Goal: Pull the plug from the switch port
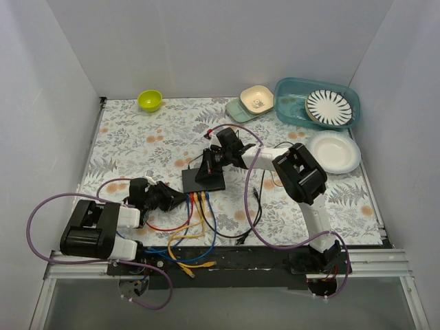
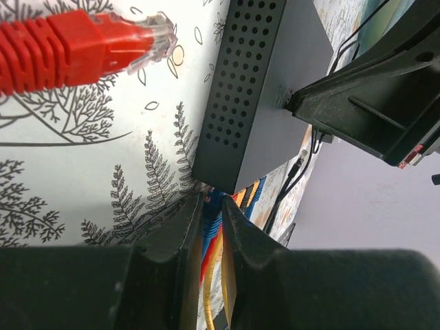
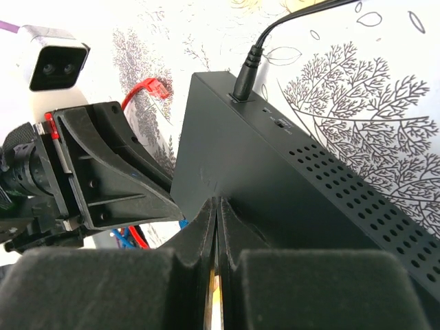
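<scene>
The flat black switch lies mid-table, with coloured plugs along its near edge. My left gripper sits at that edge. In the left wrist view my left gripper is shut on a blue plug, next to orange and blue plugs in the switch. A red plug lies loose on the table beside the switch. My right gripper is shut, its tips resting on the switch's top. It also shows in the left wrist view.
A black power cable is plugged into the switch's far edge. Red, yellow and blue cables loop toward the near table edge. A green bowl, beige bowl, teal bin and white plate stand at the back.
</scene>
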Action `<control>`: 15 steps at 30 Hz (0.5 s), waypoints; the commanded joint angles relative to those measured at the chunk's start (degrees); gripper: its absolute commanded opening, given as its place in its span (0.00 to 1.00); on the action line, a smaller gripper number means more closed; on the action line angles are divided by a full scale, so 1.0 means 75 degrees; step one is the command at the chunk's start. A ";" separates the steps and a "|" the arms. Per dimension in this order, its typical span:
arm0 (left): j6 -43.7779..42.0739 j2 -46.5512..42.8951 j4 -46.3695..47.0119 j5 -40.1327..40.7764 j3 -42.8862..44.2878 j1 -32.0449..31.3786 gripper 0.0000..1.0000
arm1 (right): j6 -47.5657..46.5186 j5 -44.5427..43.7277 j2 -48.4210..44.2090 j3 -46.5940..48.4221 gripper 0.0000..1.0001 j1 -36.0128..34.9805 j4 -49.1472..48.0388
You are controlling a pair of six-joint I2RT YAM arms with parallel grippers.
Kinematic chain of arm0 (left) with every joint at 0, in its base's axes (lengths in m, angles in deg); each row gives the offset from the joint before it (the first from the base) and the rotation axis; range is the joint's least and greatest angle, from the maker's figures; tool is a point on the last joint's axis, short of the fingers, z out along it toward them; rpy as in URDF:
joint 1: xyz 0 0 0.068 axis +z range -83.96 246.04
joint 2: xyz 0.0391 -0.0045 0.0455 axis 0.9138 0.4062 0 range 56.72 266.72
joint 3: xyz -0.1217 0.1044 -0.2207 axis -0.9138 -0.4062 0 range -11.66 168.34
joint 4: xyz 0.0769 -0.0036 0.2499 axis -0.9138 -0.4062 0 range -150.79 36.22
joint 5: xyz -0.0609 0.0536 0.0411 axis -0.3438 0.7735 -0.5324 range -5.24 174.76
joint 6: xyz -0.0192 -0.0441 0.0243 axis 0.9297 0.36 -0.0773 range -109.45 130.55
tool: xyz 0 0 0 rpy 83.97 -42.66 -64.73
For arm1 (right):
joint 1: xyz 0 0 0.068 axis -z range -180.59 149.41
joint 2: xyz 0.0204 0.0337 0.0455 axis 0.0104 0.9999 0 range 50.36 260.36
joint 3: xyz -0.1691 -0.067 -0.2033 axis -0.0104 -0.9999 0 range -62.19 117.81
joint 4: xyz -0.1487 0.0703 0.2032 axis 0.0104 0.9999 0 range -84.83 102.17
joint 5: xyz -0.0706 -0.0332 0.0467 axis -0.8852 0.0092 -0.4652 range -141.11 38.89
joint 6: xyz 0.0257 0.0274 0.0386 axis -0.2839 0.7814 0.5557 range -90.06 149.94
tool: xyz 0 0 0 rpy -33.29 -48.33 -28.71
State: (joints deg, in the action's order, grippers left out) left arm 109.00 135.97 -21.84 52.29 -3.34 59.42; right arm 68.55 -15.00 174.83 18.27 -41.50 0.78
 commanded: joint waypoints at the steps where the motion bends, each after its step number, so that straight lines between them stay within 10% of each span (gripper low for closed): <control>1: -0.0143 0.0589 -0.0122 -0.0194 0.0226 0.0014 0.00 | -0.0729 -0.0866 -0.0340 -0.0217 0.07 -0.0077 0.0573; 15: -0.0776 0.2337 -0.1259 -0.0593 0.2255 0.0050 0.00 | -0.1680 -0.1968 -0.1209 -0.0744 0.07 -0.0593 0.1487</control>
State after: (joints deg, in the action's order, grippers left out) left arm 106.07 152.69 -25.36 45.52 12.68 59.64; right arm 58.94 -26.34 167.37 14.16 -44.76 8.37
